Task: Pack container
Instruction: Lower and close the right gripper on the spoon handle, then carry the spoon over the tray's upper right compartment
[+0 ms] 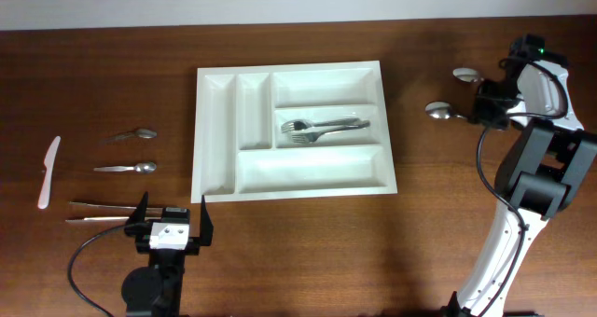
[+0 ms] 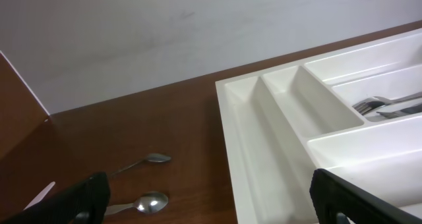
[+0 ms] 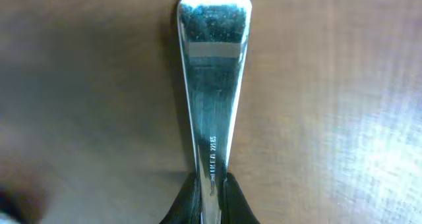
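You had bare wood on the brown wooden table [image 1: 420, 252] along the near edge and in a wide strip right of the tray. The large white rectangular plastic cutlery tray [image 1: 216, 140] lay flat mid-table, its far rim close to the table's back edge, with two metal forks [image 1: 322, 128] in its middle long compartment. Your left gripper [image 1: 173, 214] stood just off the tray's near left corner, fingers spread wide around nothing. Your right gripper [image 1: 478, 112] sat well right of the tray, fingers pinched on the handle of a metal spoon [image 1: 438, 110]. A second spoon [image 1: 465, 74] lay just behind it. Left of the tray lay two small spoons [image 1: 140, 132], two thin metal pieces [image 1: 98, 205] and, nearest the left edge, a white plastic knife [image 1: 48, 172].
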